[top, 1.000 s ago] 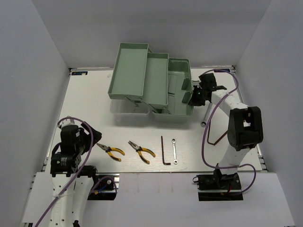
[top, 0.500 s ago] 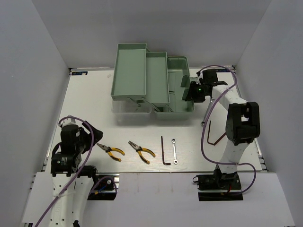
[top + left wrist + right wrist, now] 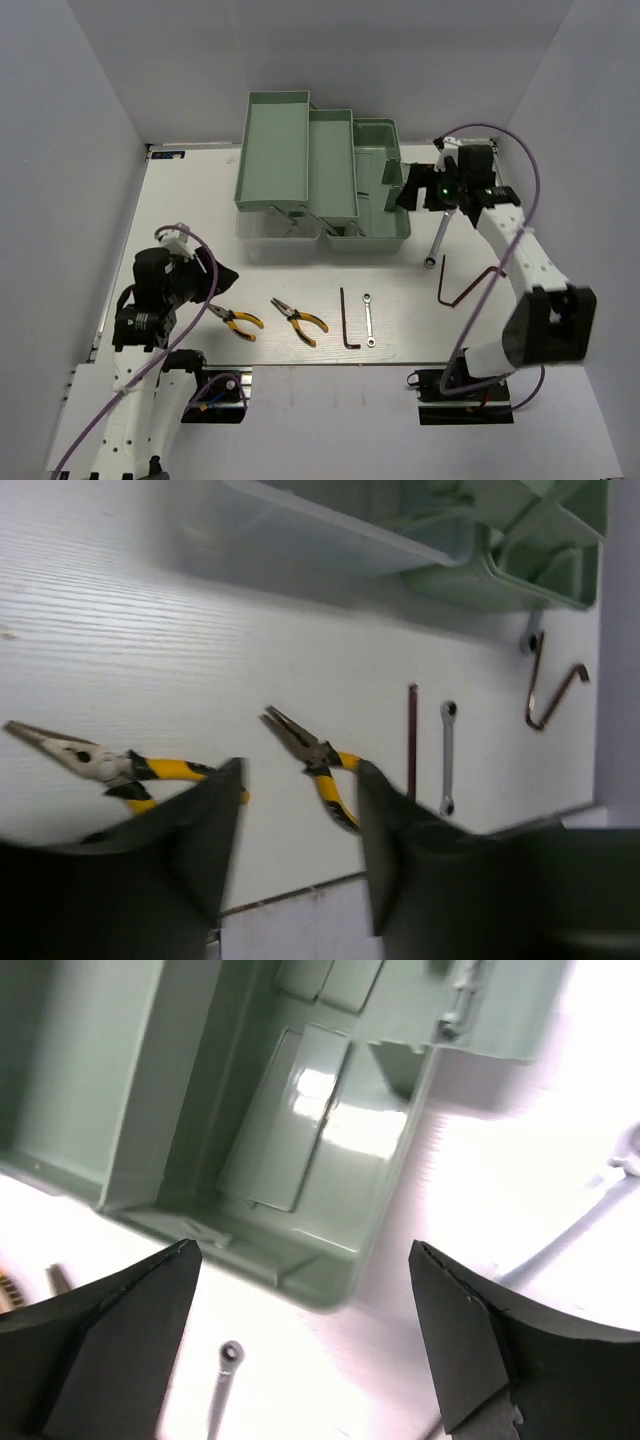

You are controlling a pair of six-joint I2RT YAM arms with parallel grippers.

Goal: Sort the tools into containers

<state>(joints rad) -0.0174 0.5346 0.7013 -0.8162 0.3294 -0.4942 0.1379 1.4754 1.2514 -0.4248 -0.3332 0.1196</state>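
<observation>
The mint-green toolbox stands at the back with its trays (image 3: 272,150) fanned out to the left and its base bin (image 3: 378,195) on the right. My right gripper (image 3: 408,190) hovers open by the bin's right wall (image 3: 300,1130), holding nothing. A silver wrench (image 3: 437,240) lies just right of the bin, and a reddish-brown hex key (image 3: 465,282) lies beyond it. Along the front lie two yellow-handled pliers (image 3: 235,320) (image 3: 298,322), a reddish-brown hex key (image 3: 346,320) and a small wrench (image 3: 369,320). My left gripper (image 3: 225,280) hangs open and empty over the pliers (image 3: 315,765).
White walls close in the table on the left, back and right. A translucent plastic container stands under the raised trays. A purple cable (image 3: 500,150) loops off my right arm.
The toolbox shifted and straightened while my right gripper was at its edge; that gripper then opened and drew back to the right. My left arm lifted toward the pliers and its jaws narrowed.
</observation>
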